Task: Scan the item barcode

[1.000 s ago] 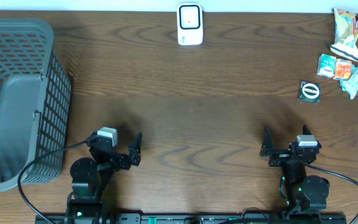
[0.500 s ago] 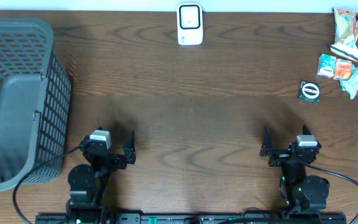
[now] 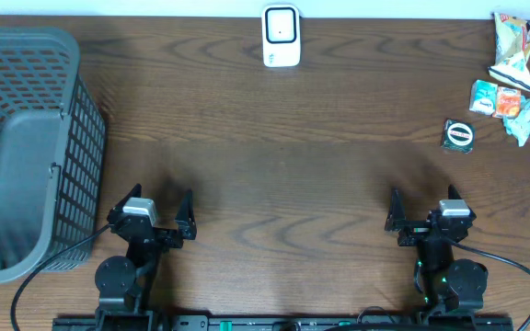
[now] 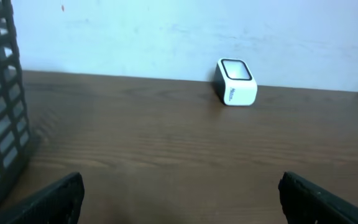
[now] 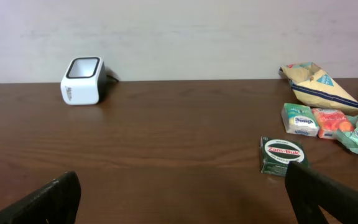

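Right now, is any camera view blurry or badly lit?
Overhead: sharp and evenly lit, no glare. Left wrist: soft and bluish, so the lettering on the scanner is unreadable. Right wrist: clearer, and the label on the green tin is nearly legible.

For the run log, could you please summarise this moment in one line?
left gripper: open, empty | right gripper: open, empty | scanner: back edge, untouched | items: far right, none picked

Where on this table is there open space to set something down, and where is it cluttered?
Free: the middle of the table, bordered by the basket on the left, the scanner at the far edge and the green packet on the right; also the strip between the left gripper and right gripper. Crowded: the far right corner, where snack packets cluster.
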`<state>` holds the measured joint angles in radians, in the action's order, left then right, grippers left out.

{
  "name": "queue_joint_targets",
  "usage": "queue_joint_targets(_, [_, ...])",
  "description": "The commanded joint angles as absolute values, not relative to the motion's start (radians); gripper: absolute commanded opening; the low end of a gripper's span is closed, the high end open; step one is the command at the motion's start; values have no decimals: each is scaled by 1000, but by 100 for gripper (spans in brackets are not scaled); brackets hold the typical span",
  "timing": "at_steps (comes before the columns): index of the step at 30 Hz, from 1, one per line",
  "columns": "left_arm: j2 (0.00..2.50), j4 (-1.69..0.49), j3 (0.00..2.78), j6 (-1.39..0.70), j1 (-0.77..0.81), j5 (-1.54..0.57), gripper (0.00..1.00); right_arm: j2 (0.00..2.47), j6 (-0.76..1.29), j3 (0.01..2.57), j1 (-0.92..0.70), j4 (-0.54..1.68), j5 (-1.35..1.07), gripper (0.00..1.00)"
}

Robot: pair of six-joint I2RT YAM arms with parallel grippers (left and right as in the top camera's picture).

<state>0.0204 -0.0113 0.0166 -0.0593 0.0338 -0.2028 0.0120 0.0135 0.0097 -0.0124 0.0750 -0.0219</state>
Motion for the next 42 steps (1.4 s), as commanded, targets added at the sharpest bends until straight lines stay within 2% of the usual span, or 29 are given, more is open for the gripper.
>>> queue_joint_targets(1, [1,-60,4,-7,29,-198,98,6,6,6,0,76,-21,99])
queue_joint_targets(10, [1,-61,4,60,29,-189,97,6,6,6,0,77,-21,99])
queue_joint_targets(33, [1,-74,4,-1,-26,-58,97,6,6,6,0,76,-21,99])
queue_joint_targets(42, [1,-74,4,4,-25,-78,98,6,6,6,0,76,-20,99])
